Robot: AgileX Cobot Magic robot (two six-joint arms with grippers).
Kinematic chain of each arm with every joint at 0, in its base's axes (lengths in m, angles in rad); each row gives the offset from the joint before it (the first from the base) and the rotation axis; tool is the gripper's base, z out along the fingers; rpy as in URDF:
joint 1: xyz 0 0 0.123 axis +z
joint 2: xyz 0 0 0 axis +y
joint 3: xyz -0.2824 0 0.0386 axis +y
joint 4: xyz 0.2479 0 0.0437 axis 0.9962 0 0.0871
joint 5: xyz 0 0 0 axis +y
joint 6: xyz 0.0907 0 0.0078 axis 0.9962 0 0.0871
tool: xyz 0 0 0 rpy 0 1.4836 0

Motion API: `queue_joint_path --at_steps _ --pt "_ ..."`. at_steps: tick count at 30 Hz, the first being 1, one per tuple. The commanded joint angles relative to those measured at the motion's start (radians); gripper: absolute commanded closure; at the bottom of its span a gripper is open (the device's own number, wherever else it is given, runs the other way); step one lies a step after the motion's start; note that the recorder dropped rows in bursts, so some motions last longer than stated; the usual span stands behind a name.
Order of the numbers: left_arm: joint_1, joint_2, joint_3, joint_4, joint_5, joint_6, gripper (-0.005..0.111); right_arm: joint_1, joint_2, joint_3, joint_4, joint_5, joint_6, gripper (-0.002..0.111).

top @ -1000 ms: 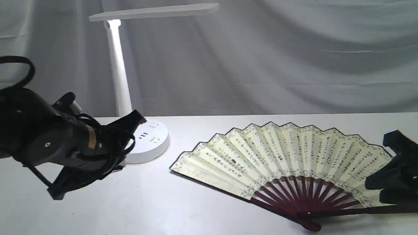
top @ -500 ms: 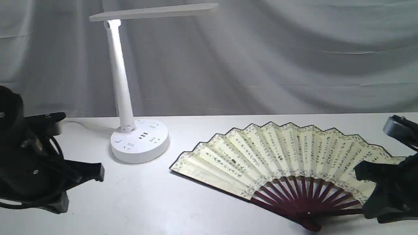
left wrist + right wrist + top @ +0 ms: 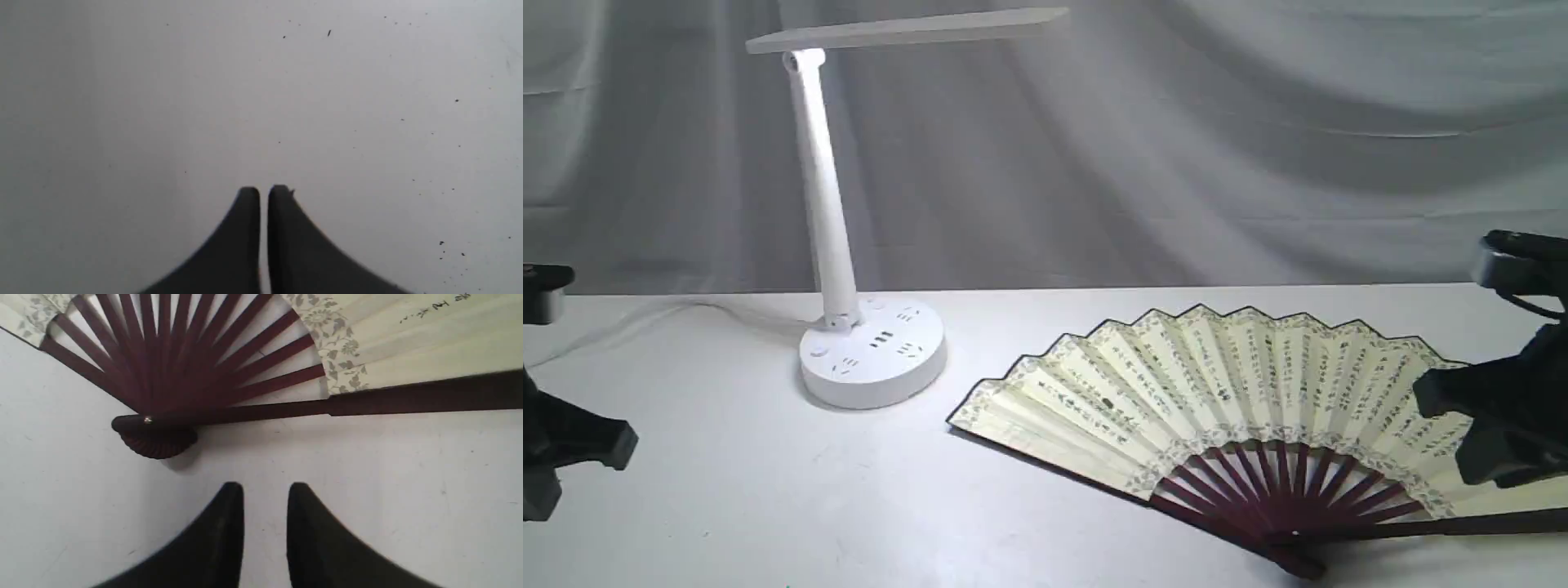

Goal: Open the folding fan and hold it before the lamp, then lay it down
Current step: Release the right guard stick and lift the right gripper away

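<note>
The folding fan (image 3: 1225, 384) has a leaf of pleated cream paper, matt, printed with black writing and a fine leafy border. Its ribs (image 3: 1282, 490) and the guard (image 3: 408, 398) look like dark maroon wood, smooth with a slight sheen. A small bright metal pin (image 3: 148, 420) sits at the pivot. The lamp (image 3: 872, 359) is white plastic, smooth and softly glossy on stem and base. The table (image 3: 849, 506) has a smooth, matt white top, lightly scuffed and flecked with dark specks. At the far side hangs a grey cloth backdrop (image 3: 1217, 147), matt and creased. The left gripper (image 3: 263, 190) and the right gripper (image 3: 265, 488) look like matt black plastic.
</note>
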Motion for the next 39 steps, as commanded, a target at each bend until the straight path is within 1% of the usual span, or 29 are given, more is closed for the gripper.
queue_joint_path --at_steps 1,3,4,10,21,30,39 --pt "0.014 -0.01 -0.003 -0.019 -0.017 0.047 0.107 0.001 -0.009 -0.007 -0.048 -0.013 -0.002 0.098" --pt "0.014 -0.01 -0.003 -0.016 -0.024 0.045 0.107 0.001 -0.009 -0.007 -0.075 -0.013 -0.002 0.108" --pt "0.014 -0.01 -0.003 -0.021 -0.026 0.045 0.107 0.001 -0.009 -0.007 -0.093 -0.013 -0.002 0.108" --pt "0.014 -0.01 -0.003 0.034 -0.016 0.047 0.107 0.001 -0.009 -0.007 -0.213 -0.007 0.028 0.108" --pt "0.014 -0.028 -0.003 0.02 0.001 0.047 0.107 0.001 -0.009 -0.007 -0.301 0.015 0.056 0.108" --pt "0.014 -0.156 -0.003 0.02 -0.008 0.049 0.107 0.001 -0.052 -0.007 -0.293 0.035 0.054 0.108" --pt "0.014 -0.34 -0.003 0.004 -0.008 0.049 0.107 0.001 -0.265 -0.007 -0.293 0.041 0.054 0.108"
